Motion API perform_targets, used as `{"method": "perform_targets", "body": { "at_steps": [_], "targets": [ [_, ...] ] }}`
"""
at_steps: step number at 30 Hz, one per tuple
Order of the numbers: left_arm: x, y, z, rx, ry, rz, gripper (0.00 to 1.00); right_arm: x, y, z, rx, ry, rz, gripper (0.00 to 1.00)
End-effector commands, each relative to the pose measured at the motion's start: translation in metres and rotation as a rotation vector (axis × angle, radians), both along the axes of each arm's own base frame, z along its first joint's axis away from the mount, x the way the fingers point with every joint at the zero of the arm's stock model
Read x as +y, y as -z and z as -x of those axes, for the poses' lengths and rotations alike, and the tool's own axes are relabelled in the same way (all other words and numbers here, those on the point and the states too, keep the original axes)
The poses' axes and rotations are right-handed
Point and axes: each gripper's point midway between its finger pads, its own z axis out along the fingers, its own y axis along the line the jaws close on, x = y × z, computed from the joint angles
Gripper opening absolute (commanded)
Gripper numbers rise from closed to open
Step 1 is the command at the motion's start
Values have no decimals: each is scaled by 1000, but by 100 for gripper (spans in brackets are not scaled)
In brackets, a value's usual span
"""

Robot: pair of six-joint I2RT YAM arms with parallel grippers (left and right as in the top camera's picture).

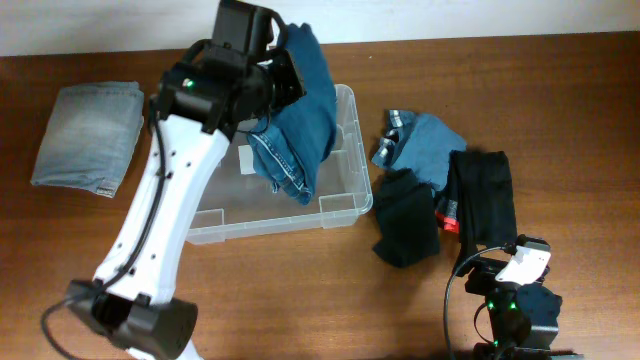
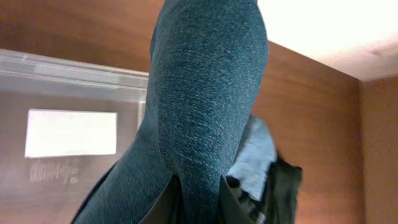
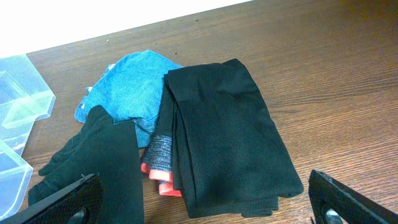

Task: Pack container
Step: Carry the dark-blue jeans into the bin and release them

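The clear plastic container (image 1: 345,150) stands at the table's middle, with a white label (image 2: 70,132) on its base; its wall also shows in the left wrist view (image 2: 74,81). My left gripper (image 2: 198,199) is shut on dark blue jeans (image 1: 305,120) and holds them above the container's right half, the cloth hanging down into it. In the left wrist view the jeans (image 2: 205,93) fill the middle. My right gripper (image 3: 205,205) is open wide and empty, low at the front right (image 1: 520,268), just short of a pile of clothes.
Folded pale grey jeans (image 1: 88,135) lie at the far left. Right of the container lie a light blue garment (image 1: 425,145), a folded black garment (image 1: 482,195), another black garment (image 1: 405,220) and a grey item with coral edges (image 3: 158,171). The container's corner (image 3: 18,81) shows in the right wrist view.
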Motion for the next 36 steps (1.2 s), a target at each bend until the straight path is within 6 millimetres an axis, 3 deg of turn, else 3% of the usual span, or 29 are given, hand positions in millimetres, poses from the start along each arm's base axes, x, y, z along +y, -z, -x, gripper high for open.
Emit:
{"method": "perform_targets", "body": {
  "at_steps": [1, 9, 13, 16, 18, 24, 25, 27, 31, 33, 34, 36],
  "targets": [
    [5, 6, -5, 53, -132, 50, 1, 0, 2, 0, -1, 4, -9, 98],
    [19, 76, 6, 263, -225, -56, 0, 0, 2, 0, -1, 4, -9, 98],
    [39, 109, 14, 316, -298, -153, 1, 0, 2, 0, -1, 4, -9, 98],
    [58, 148, 32, 396, -334, -260, 0, 0, 2, 0, -1, 4, -9, 98],
    [65, 156, 38, 412, -346, -299, 1, 0, 2, 0, -1, 4, -9, 98],
    [91, 149, 44, 406, -400, -383, 1, 0, 2, 0, -1, 4, -9, 98],
    [99, 146, 45, 403, -417, -404, 10, 0, 2, 0, -1, 4, -9, 98],
    [123, 136, 50, 391, -462, -466, 38, 0, 2, 0, -2, 4, -9, 98],
    [162, 106, 54, 344, -484, -556, 54, 0, 2, 0, -1, 4, -9, 98],
    [176, 87, 53, 307, -484, -551, 57, 0, 2, 0, -1, 4, -9, 98],
    [183, 70, 51, 268, -488, -525, 63, 0, 2, 0, -1, 4, -9, 98],
    [177, 59, 47, 232, -425, -470, 63, 0, 2, 0, -1, 4, -9, 98]
  ]
}}
